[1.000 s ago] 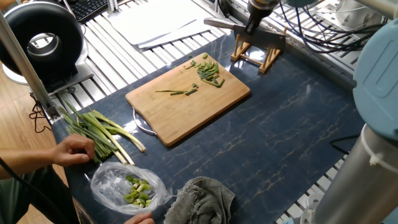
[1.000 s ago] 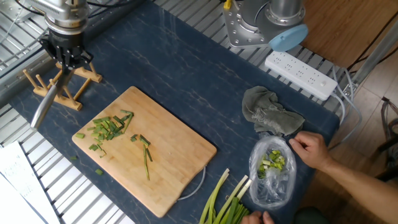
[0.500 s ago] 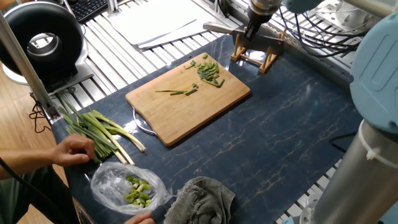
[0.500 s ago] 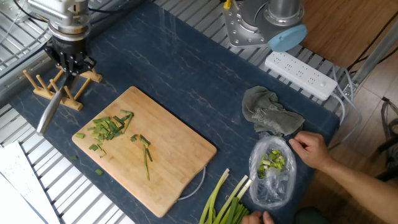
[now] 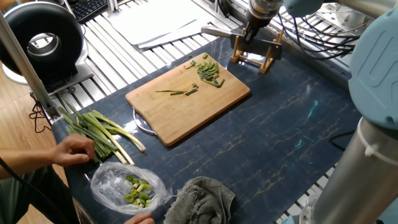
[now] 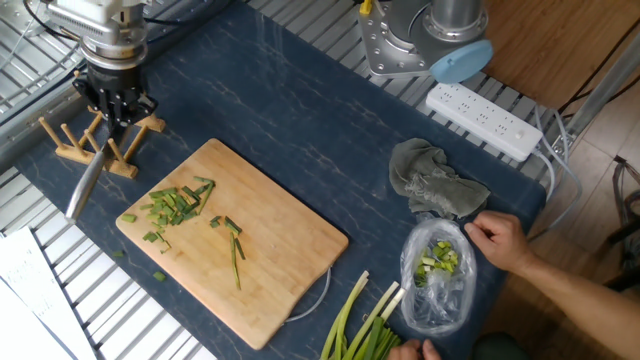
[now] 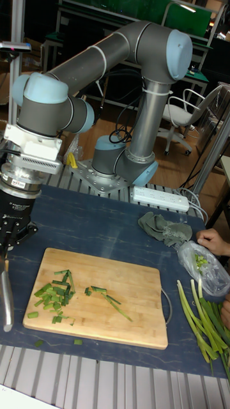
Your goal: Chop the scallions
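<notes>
One fixed view: the gripper (image 5: 253, 32) sits at upper centre, clenched on the knife (image 5: 219, 30) over the rack (image 5: 256, 52). The scallions (image 5: 209, 70) lie chopped at the board's (image 5: 186, 102) far end, a thin stalk mid-board.

The other fixed view: the knife hangs at left, handle pointing down past the rack. Bits are heaped on the board's left; they look light, soft and easily scattered.

Tall view: one slender stalk (image 7: 114, 301) lies uncut at board centre. It's limp, so I'd pin it near one end.
</notes>
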Motion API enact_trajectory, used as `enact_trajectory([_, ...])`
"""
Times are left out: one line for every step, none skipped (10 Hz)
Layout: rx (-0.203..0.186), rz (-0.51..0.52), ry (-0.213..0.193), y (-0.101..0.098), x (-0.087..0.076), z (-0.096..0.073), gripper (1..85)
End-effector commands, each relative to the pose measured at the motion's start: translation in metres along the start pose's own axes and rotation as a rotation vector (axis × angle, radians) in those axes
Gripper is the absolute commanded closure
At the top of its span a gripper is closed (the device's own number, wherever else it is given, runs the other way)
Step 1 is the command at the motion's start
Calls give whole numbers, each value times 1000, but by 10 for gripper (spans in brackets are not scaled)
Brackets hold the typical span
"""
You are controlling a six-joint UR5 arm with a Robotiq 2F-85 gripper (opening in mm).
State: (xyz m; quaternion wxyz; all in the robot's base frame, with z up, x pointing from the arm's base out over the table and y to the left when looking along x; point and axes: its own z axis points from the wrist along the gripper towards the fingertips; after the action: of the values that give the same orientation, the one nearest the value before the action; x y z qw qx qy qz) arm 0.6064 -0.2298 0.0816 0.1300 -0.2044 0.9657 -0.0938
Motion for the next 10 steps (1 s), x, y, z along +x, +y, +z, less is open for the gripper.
enact_trajectory([-9,-14,-14,1,-2,1,667])
enact_trajectory([-11,-23,-15,1,-2,1,657])
enact_trajectory([-11,-30,-13,1,-1,1,647])
enact_trajectory([-22,-30,-15,4,-2,1,637])
enact_trajectory([-39,-26,-17,8,-2,2,633])
enact_trajectory([-61,-14,-22,14,-2,3,633])
enact_trajectory([-73,-9,-27,17,-3,4,633])
enact_trajectory([-84,-5,-30,20,-3,4,633])
enact_trajectory([-102,4,-31,25,-3,4,633])
enact_trajectory([-119,11,-28,29,-2,4,633])
